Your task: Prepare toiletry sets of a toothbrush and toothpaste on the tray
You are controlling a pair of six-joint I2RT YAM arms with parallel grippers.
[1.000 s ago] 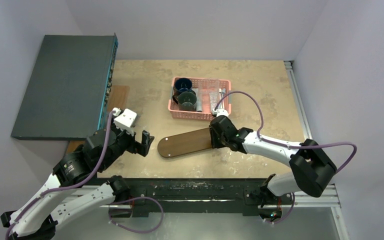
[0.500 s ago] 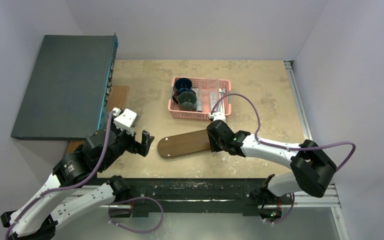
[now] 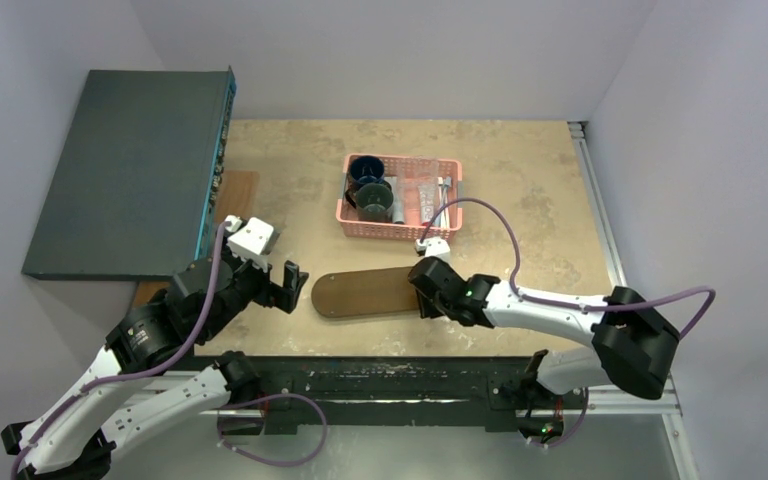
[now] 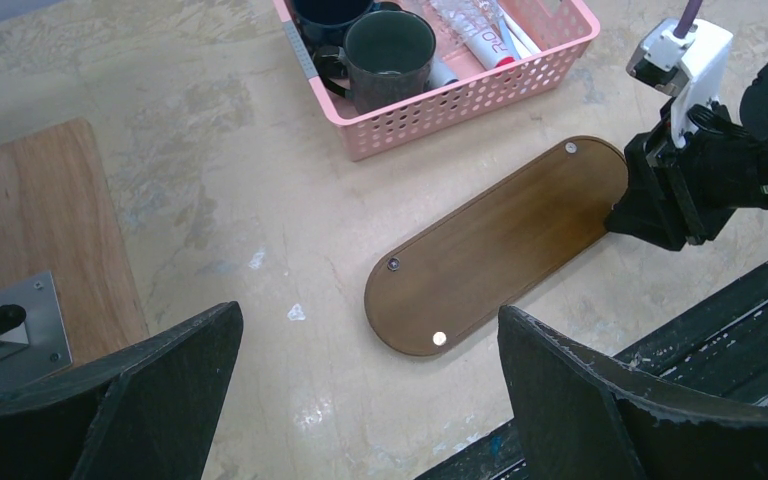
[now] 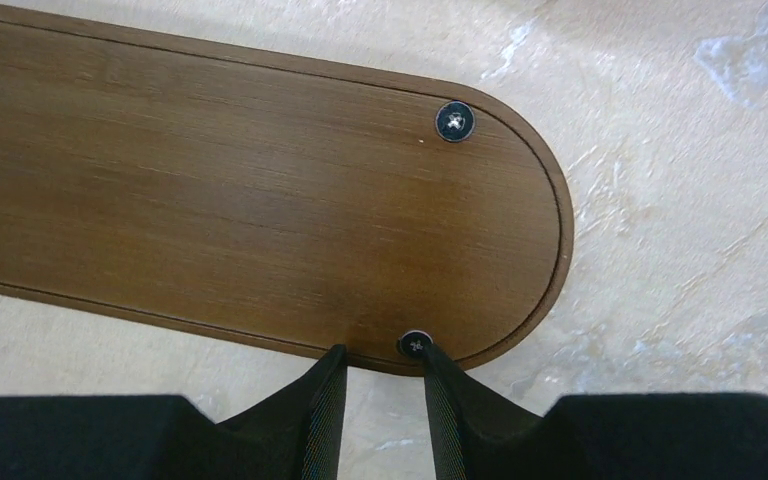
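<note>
Evidently the tray (image 3: 365, 292), stiff, thin and flat on the tabletop (image 3: 290, 160) near the pink basket (image 3: 390, 231), offers little to pinch: the half-open right hand (image 5: 380, 352) rests its tips on its end rim, clamping nothing, while the left hand (image 4: 368, 312) hovers wide open.

No text could be read; the red print on a tube (image 4: 482, 40) in the basket (image 4: 460, 95) was too blurred.
</note>
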